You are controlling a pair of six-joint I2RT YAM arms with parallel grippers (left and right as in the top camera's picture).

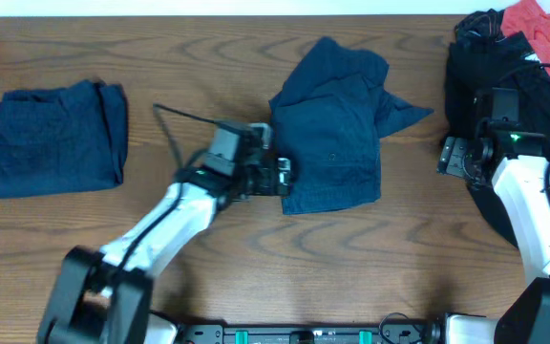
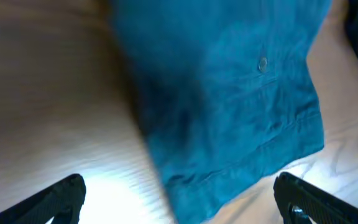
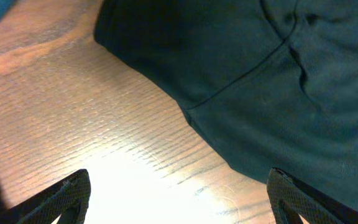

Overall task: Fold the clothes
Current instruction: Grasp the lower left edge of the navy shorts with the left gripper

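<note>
A dark navy garment (image 1: pixel 337 124) lies partly folded in the middle of the table, one flap sticking out to the right. My left gripper (image 1: pixel 285 175) is open and empty at its lower left edge. The left wrist view shows the same cloth (image 2: pixel 229 93) with a small button, its hem between the open fingers (image 2: pixel 179 202). A folded navy garment (image 1: pixel 55 139) lies at the far left. My right gripper (image 1: pixel 444 156) is open and empty, just left of a black garment pile (image 1: pixel 490 67); the right wrist view shows bare wood between its fingers (image 3: pixel 179 199) and dark cloth (image 3: pixel 260 81) ahead.
A red cloth (image 1: pixel 542 33) lies on the black pile at the back right corner. A black cable (image 1: pixel 184 115) runs over the table behind the left arm. The wooden table (image 1: pixel 351 258) shows bare along the front.
</note>
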